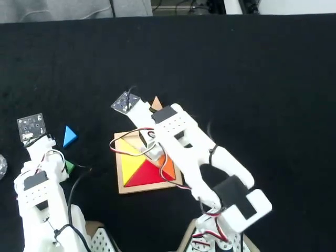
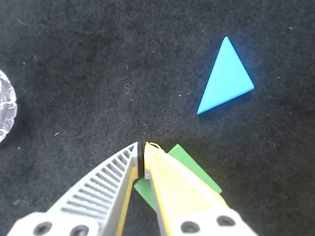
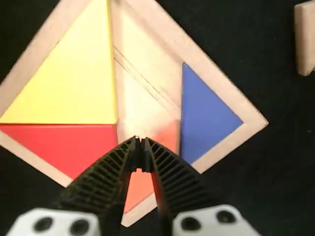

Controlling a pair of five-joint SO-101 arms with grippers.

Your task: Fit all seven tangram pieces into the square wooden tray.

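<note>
The square wooden tray (image 1: 149, 186) lies under my right arm. It holds a yellow triangle (image 3: 74, 83), a red triangle (image 3: 64, 145), a dark blue triangle (image 3: 202, 118) and an orange piece (image 3: 142, 189). A strip of bare floor (image 3: 145, 83) runs between them. My right gripper (image 3: 140, 142) is shut, its tips low over the orange piece at the tray's middle. Left of the tray, my left gripper (image 2: 142, 146) is shut, with a green piece (image 2: 197, 169) lying flat under its fingers. A light blue triangle (image 2: 226, 81) lies just beyond it.
A pale wood-coloured piece (image 3: 305, 39) lies on the black cloth just outside the tray's far side (image 1: 156, 103). A clear rounded object (image 2: 5, 113) sits at the table's left edge. Open black cloth stretches across the back and right.
</note>
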